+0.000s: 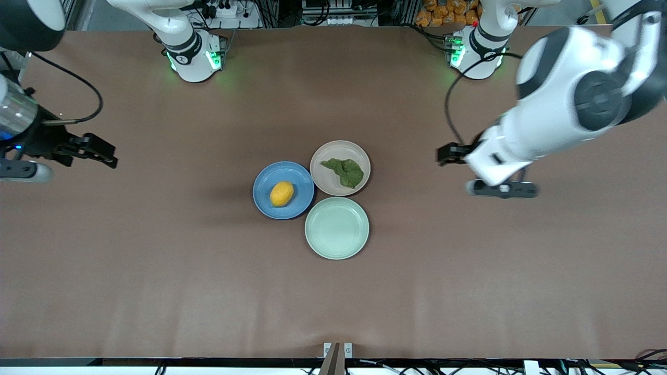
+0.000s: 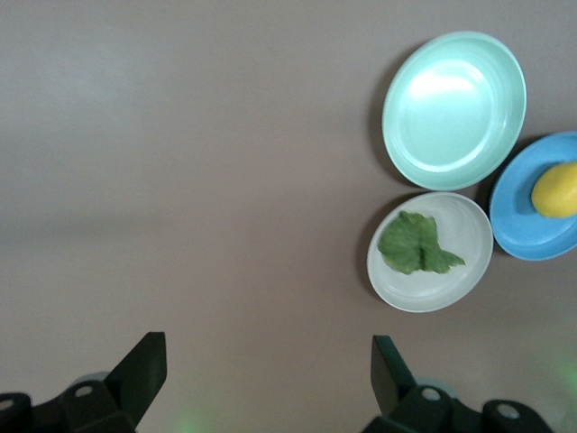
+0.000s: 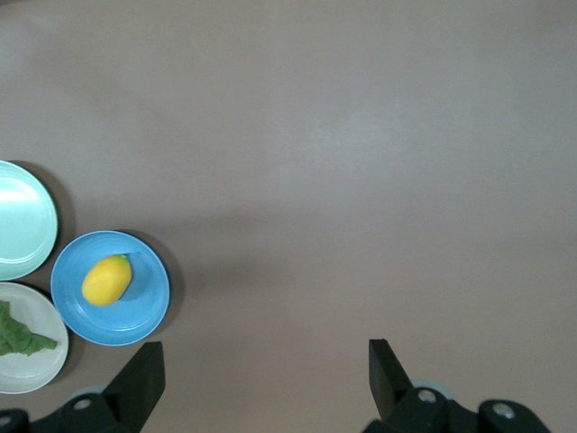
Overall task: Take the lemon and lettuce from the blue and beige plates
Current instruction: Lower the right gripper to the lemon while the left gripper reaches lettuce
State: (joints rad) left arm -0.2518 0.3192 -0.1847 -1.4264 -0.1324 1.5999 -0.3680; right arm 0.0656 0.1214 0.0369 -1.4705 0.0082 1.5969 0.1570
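while both arms hang over bare parts of the table (image 1: 156, 271), the three plates sit close together near its middle. the blue plate (image 1: 283, 190) is toward the right arm's end, and the lemon (image 1: 282, 194) lies on it, a little off its centre. the beige plate (image 1: 340, 167) is just beside the blue one, a bit farther from the front camera and toward the left arm's end; their rims look touching or almost touching. the lettuce (image 1: 344, 171) lies flat on the beige plate, one crinkled leaf covering about half of it. the mint-green plate (image 1: 337, 227) is nearer to the front camera than both others, its rim close to each of them, and nothing is on it.

the left end effector (image 1: 452, 154) is over the table toward the left arm's end, well apart from the plates. in the left wrist view its two fingers (image 2: 144, 370) stand wide apart with nothing between them, so it is open. the same view shows the lettuce (image 2: 415, 244), the lemon (image 2: 555, 189) and all three plates.

the right end effector (image 1: 107, 155) is over the table toward the right arm's end, also well apart from the plates. in the right wrist view its fingers (image 3: 141, 377) are spread wide and hold nothing, so it is open too. the lemon (image 3: 106, 279) on the blue plate (image 3: 144, 307) shows there.
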